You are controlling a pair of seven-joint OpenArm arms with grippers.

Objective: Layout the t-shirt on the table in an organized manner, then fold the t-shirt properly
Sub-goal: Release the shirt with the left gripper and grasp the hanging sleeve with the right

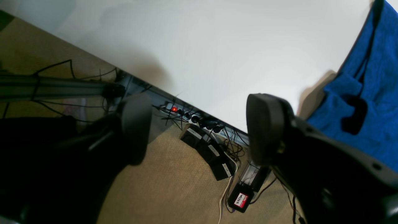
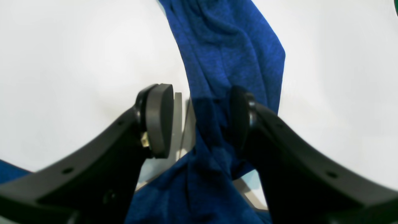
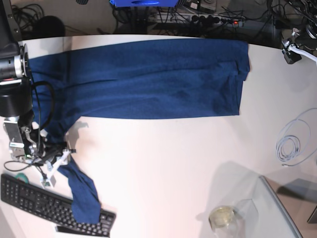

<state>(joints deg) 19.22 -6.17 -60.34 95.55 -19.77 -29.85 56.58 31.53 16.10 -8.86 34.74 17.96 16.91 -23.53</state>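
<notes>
**Right arm at the sleeve, left arm off the table edge**

We see the right gripper (image 2: 199,124) low at the large white table's (image 3: 163,163) left edge, jaws apart around a sleeve of the dark navy knit t-shirt (image 3: 148,84), one pad touching cloth. The shirt spreads along the table's far side. The left gripper (image 1: 199,130) hangs wide open, empty, beyond the table's edge.

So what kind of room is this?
Probably an office or robot lab: a white table with a keyboard, and power strips and cables lying around it.
</notes>
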